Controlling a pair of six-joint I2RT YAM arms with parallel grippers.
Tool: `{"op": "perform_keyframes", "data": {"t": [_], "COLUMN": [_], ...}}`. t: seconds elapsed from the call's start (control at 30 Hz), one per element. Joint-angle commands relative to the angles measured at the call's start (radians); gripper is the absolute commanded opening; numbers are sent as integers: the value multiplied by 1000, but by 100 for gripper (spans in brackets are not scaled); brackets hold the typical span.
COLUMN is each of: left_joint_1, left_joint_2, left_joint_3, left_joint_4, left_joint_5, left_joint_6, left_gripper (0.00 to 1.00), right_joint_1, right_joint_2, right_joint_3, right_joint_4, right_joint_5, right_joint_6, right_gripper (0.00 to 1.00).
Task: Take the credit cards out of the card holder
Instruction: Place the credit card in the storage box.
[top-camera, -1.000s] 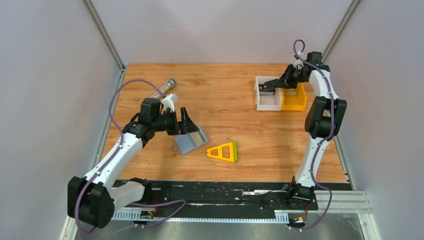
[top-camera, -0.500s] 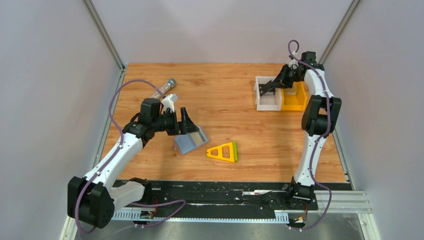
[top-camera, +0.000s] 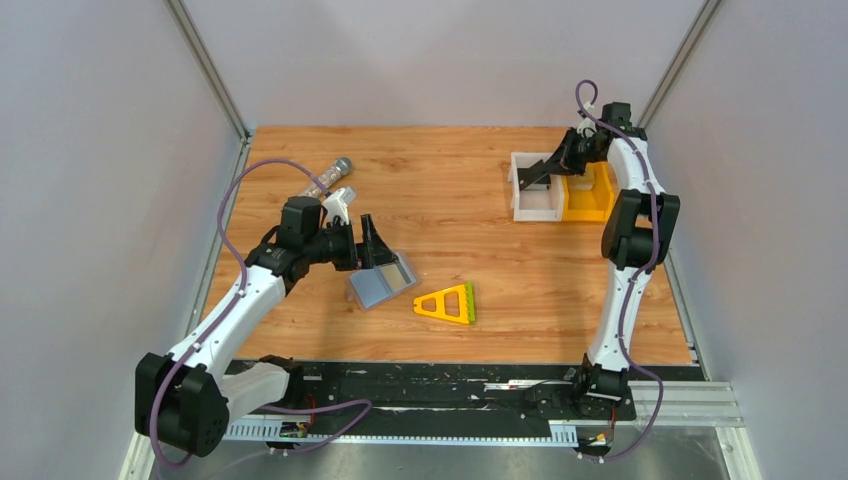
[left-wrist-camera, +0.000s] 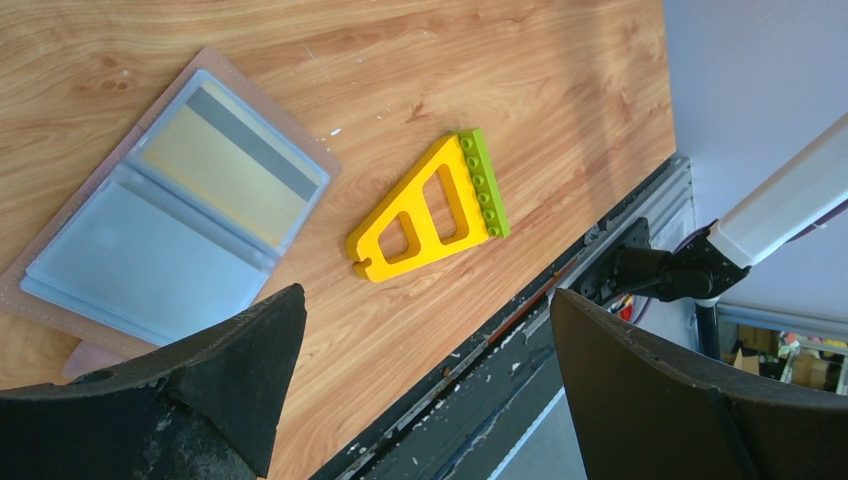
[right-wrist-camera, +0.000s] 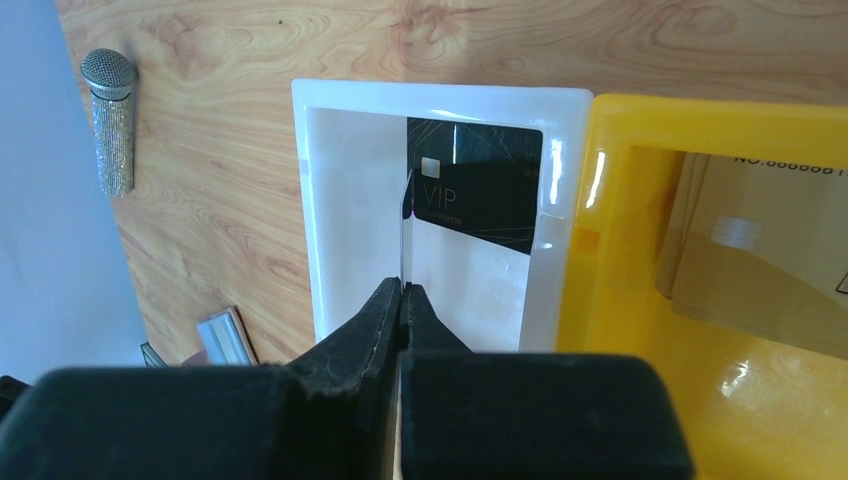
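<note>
The right gripper (right-wrist-camera: 403, 285) has its jaws pinched together on a thin card (right-wrist-camera: 404, 240), seen edge-on, over the white bin (right-wrist-camera: 440, 95). A black VIP card (right-wrist-camera: 480, 190) lies inside that bin. The yellow bin (right-wrist-camera: 575, 280), touching its side, holds gold cards (right-wrist-camera: 770, 260). Both bins sit near the far right corner of the wood-grain worktop (top-camera: 450, 170).

The left gripper (left-wrist-camera: 425, 310) hangs with its jaws spread wide and empty, well above the worktop, by the open card holder (left-wrist-camera: 170, 250). The holder lies flat left of the middle, with a tan card (left-wrist-camera: 225, 170) in one clear pocket. A yellow-and-green triangular frame (left-wrist-camera: 425, 215) lies beside it, and a silver microphone (right-wrist-camera: 112, 120) rests near the left edge. Pale grey walls (top-camera: 450, 60) enclose the worktop, and a black rail (top-camera: 450, 385) runs along its near edge.
</note>
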Motion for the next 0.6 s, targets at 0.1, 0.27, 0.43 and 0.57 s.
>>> {"op": "perform_keyframes", "data": {"t": [0.1,0.27,0.43,0.57], "left_joint_1": [0,0,0,0], "left_joint_2": [-3,-3,2,10], "left_joint_3": [33,32,30,31], "left_joint_4": [23,23,29,37], "left_joint_5": [3,3,2,5], "left_joint_6": [4,3,0,-6], "left_gripper": [100,100,100,100], "right_joint_1": [0,0,-1,-4], "right_joint_2": [-25,-35,-44,-33], "right_joint_3": [36,21,-6,-7], "right_joint_4": [57,99,166,192], "right_joint_5": [17,27,26,22], "right_joint_6": [2,14,41,67], "right_gripper": [0,0,0,0]}}
